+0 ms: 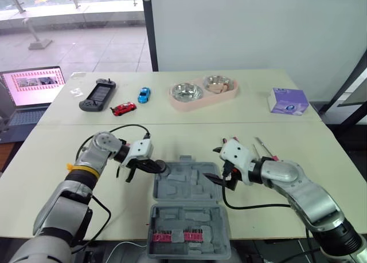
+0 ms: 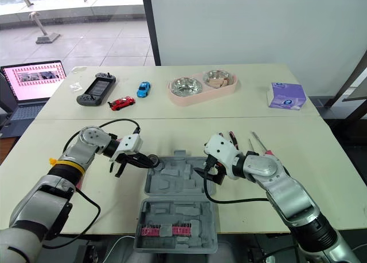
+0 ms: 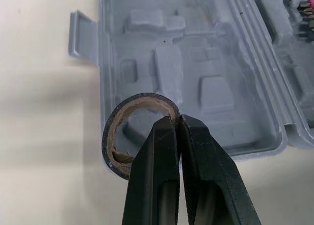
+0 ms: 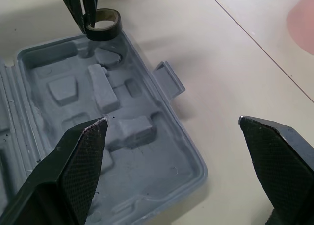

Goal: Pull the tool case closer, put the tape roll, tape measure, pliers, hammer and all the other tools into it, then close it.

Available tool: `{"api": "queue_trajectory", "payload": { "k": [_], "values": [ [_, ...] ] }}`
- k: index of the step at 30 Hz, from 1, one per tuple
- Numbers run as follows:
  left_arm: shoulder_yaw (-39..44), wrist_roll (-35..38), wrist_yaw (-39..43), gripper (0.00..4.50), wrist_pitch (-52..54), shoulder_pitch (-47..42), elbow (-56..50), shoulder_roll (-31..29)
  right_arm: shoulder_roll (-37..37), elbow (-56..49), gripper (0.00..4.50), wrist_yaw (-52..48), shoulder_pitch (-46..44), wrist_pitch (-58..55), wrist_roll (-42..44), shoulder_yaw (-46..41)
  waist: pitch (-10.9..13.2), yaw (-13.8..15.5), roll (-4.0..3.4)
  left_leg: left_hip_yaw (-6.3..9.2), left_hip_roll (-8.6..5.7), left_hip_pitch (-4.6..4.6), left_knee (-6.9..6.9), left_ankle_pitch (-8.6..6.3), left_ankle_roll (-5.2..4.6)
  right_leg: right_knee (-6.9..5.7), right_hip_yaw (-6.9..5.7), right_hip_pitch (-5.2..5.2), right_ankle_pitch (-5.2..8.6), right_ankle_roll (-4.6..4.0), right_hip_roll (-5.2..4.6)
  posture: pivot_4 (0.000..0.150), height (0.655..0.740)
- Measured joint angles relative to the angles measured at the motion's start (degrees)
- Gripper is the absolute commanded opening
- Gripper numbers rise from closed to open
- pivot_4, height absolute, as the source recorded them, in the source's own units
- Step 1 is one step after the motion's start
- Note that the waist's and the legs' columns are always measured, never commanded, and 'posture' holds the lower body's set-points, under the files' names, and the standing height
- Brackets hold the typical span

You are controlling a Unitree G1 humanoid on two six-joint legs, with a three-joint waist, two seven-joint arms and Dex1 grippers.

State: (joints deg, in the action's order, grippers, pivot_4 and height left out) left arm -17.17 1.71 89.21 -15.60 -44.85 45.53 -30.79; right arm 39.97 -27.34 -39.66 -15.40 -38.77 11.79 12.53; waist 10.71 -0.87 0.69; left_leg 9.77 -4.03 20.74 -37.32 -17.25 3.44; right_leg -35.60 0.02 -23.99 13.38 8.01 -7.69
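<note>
The left pincer (image 3: 175, 118) is clamped on the tape roll (image 3: 109, 139): its two black fingers (image 3: 157, 176) are pressed together with the roll's wall pinched between their tips, one inside the cardboard core and one on the black outer band. The roll hangs at the pincer's tips over a far corner of the grey tool case (image 1: 195, 183), partly above the rim and partly above the table (image 1: 321, 154); whether it touches the case cannot be told. The case lies unfolded between the two pincers, and its moulded tray under their tips has no tool in it. Its other half (image 1: 189, 248), holding a row of red bits (image 1: 178, 236), lies back from both pincers, toward the robot. The right pincer (image 4: 171, 121) holds nothing, its fingers (image 4: 78, 156) spread wide apart above the tray's edge on the side away from the left pincer, with the tray's small side tab (image 4: 169, 80) ahead of it. Just beyond the right pincer, on its outer side, a few slim tools with red on them (image 2: 256, 141) lie on the table; their kinds are hard to make out. Well beyond both pincers stand a pink double bowl (image 1: 200, 106), a purple box (image 1: 288, 100), two toy cars (image 1: 123, 108) and a handheld game console (image 1: 97, 95).
</note>
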Motion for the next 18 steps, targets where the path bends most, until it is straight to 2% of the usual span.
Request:
{"api": "queue_trajectory", "payload": {
  "k": [18],
  "values": [
    [-1.5, -2.2, 1.2, 0.02, -1.7, 2.0, -2.7, -0.1, 0.1, 0.0, 4.5, 0.0, 0.7, -0.8, -0.4, 0.0, 0.0, 0.0, 0.0, 0.0, 0.0, -0.01, -0.02, 0.0, 0.0, -0.08, 0.0, -0.01, 0.0, 0.0, 0.0, 0.15, 0.736]
  ]
}}
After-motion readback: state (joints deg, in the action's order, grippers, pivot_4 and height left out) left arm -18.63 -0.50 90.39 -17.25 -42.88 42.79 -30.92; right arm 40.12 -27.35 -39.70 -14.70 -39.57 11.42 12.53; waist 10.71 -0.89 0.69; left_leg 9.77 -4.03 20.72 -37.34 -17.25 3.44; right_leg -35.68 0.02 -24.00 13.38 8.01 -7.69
